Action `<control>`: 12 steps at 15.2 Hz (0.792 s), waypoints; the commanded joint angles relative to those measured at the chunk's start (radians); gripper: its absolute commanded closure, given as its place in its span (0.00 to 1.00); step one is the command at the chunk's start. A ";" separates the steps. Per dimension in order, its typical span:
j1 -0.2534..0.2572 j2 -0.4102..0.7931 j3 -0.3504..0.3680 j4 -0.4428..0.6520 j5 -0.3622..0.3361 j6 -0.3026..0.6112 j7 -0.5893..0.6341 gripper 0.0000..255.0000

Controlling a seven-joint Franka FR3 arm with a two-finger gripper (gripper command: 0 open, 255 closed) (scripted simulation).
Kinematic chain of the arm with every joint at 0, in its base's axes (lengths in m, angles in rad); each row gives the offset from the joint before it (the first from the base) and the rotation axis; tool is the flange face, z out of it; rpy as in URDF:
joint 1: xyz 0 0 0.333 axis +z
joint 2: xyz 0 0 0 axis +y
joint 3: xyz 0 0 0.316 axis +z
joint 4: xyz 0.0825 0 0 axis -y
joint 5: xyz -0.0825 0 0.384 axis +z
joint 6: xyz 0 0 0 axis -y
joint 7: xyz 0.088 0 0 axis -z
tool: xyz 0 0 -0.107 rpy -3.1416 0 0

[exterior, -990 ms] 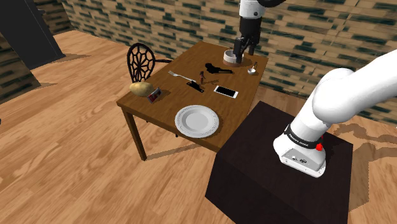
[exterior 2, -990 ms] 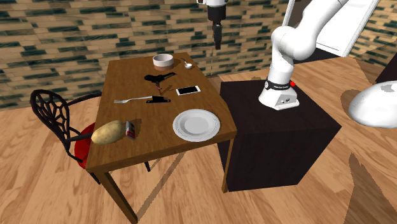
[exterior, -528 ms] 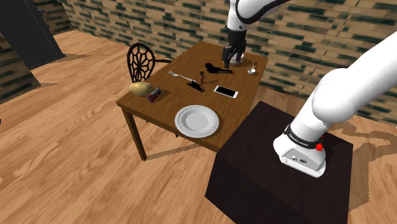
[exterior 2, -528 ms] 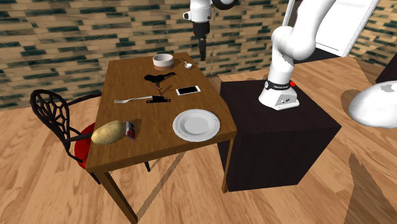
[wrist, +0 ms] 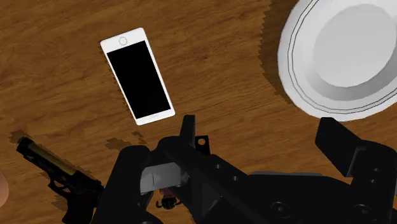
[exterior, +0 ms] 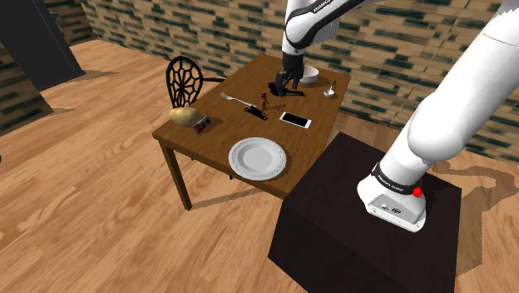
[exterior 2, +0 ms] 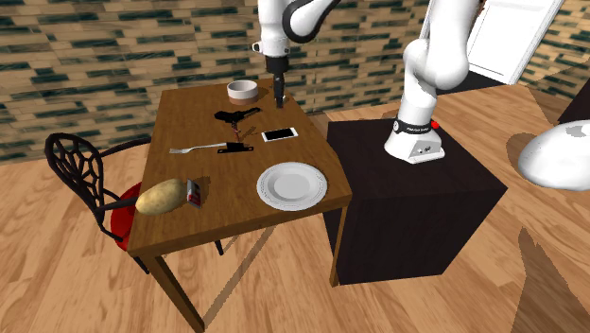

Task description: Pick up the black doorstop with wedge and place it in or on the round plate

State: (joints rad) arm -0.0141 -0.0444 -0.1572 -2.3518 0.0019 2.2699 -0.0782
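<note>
The black doorstop (exterior 2: 236,115) is a small flat piece lying on the wooden table at the end of the fork; it also shows as the doorstop (exterior: 274,86) and the doorstop (wrist: 57,175). The round white plate (exterior: 258,157) sits near the table's front edge, plate (exterior 2: 292,184), plate (wrist: 347,57). My gripper (exterior 2: 279,99) hangs point-down a little above the table, just to the second exterior view's right of the black pistol. In the shoulder view the gripper (exterior: 284,83) partly covers the pistol. The gripper (wrist: 264,143) is open with nothing between its fingers.
A white phone (wrist: 137,73) lies between pistol and plate. A bowl (exterior 2: 242,90) and small white item (exterior 2: 279,96) stand at the far edge. A fork (exterior 2: 194,148), the doorstop, a potato (exterior 2: 163,197) and a can (exterior 2: 193,194) lie further along. A chair (exterior 2: 85,175) stands beside the table.
The arm has swung down and toward the shoulder view's left, from beside the table to low over the table by the pistol. The fingers stayed open.
</note>
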 commanded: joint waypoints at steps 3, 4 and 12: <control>-0.012 0.167 -0.011 0.095 0.074 0.080 -0.079 0.00; -0.018 0.207 -0.009 0.122 0.093 0.095 -0.098 0.00; -0.085 0.524 0.035 0.387 0.226 0.154 -0.222 0.00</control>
State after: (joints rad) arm -0.0919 0.4392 -0.1308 -1.9995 0.2127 2.4163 -0.2893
